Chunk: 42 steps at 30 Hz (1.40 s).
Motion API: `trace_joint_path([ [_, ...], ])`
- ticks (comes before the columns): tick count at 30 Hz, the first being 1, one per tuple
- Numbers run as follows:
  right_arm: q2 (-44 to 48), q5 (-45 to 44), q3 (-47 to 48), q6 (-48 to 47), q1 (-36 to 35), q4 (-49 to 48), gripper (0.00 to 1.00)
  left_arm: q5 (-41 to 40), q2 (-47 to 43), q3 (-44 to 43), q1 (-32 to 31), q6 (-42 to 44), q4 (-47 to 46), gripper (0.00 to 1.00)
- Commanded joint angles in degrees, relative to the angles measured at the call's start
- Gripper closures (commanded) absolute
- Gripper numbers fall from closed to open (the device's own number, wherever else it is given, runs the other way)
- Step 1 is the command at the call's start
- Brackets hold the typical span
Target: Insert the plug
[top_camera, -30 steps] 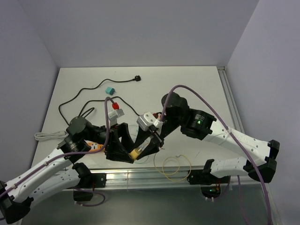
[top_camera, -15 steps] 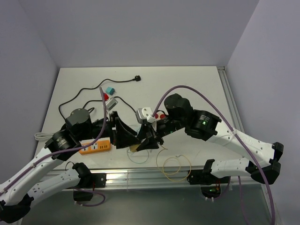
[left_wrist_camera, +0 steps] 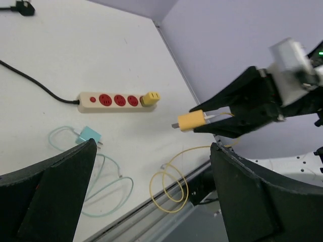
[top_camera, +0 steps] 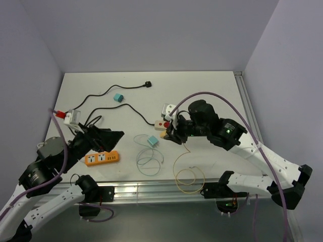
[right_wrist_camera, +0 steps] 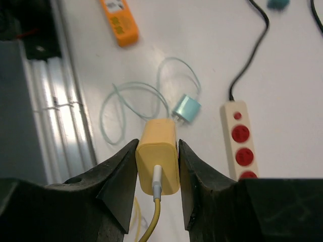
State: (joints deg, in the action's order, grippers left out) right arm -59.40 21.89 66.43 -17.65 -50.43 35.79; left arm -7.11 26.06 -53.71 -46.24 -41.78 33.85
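right wrist view has the right gripper [right_wrist_camera: 157, 143] clamped on the yellow plug [right_wrist_camera: 157, 164], one finger flat against each side, with the plug's yellow cable [right_wrist_camera: 151, 222] trailing out toward 6 o'clock. the plug's long axis runs 6 to 12 in this view and its front end points to 12, out over the table [right_wrist_camera: 282, 60]; the prongs are hidden from here. the cream power strip [right_wrist_camera: 241, 146] lies on the table at about 3 o'clock from the plug, near but apart. its own long axis also runs roughly 12 to 6, and its red sockets face up. the left wrist view shows the same pair side-on: the plug is held in the air with a prong pointing to 9 o'clock, and the strip lies at about 10 o'clock from it, long axis 9 to 3, with a small yellow block [left_wrist_camera: 150, 98] at its 3 o'clock end. so the prongs seem to run along the strip rather than down into it, and the plug likely needs tipping over a free socket. the right arm is the nearer one. the left gripper [left_wrist_camera: 154, 151] stands wide apart, holding nothing, far off at 8 o'clock in the top view. a teal charger [right_wrist_camera: 186, 108] lies just beyond the plug.
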Motion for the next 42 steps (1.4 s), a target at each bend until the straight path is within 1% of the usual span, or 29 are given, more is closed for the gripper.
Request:
trace_joint_path([
  [1,-6.1,-6.5,4.3,-5.2,4.0,3.9,1.0,-5.5,-2.4,1.7,0.1,1.3,-0.7,0.01],
  [2,-7.8,-7.8,6.9,-5.8,5.6,6.2,1.0,-5.1,-3.2,2.2,0.1,1.3,-1.1,0.0],
  [5,-13.1,-9.6,9.2,-10.6,7.9,7.9,1.0,-4.4,-3.8,3.7,0.1,1.2,-2.4,0.0],
  [7,-17.4,-9.0,10.3,-12.7,12.3,8.4,1.0,-3.7,-3.8,5.0,0.0,1.1,-3.4,0.0],
  [9,-20.3,-10.2,11.5,-13.5,16.8,8.9,1.0,-2.7,-3.9,5.8,0.1,1.3,-4.4,0.0],
  [10,-23.0,-10.0,12.0,-15.4,17.6,10.1,1.0,-2.6,-3.8,6.5,0.1,1.3,-5.0,0.01],
  [14,-27.7,-6.2,13.2,-19.3,19.1,10.1,1.0,-1.1,-3.7,7.7,0.0,1.8,-6.9,0.0],
  [16,-30.5,-6.2,14.0,-21.2,19.1,10.4,1.0,-0.9,-3.3,7.6,0.1,2.1,-7.0,0.0],
  [20,-36.7,-6.2,20.5,-22.7,20.0,16.0,1.0,-1.4,-2.7,7.7,0.1,3.3,-7.0,0.0],
  [24,-41.9,-6.5,24.0,-22.1,20.6,19.0,1.0,-1.8,-2.9,8.9,0.1,3.4,-7.9,0.01],
  [29,-44.2,-8.6,22.7,-20.8,21.2,18.5,1.0,-1.4,-2.3,9.9,0.0,3.7,-8.5,0.0],
  [32,-43.5,-8.6,20.0,-20.3,21.2,16.5,1.0,-1.4,-1.5,9.6,0.1,4.1,-8.4,0.01],
  [42,-42.7,-8.7,16.0,-19.8,21.9,14.4,1.0,0.3,-0.3,10.3,0.0,3.5,-9.3,0.0],
])
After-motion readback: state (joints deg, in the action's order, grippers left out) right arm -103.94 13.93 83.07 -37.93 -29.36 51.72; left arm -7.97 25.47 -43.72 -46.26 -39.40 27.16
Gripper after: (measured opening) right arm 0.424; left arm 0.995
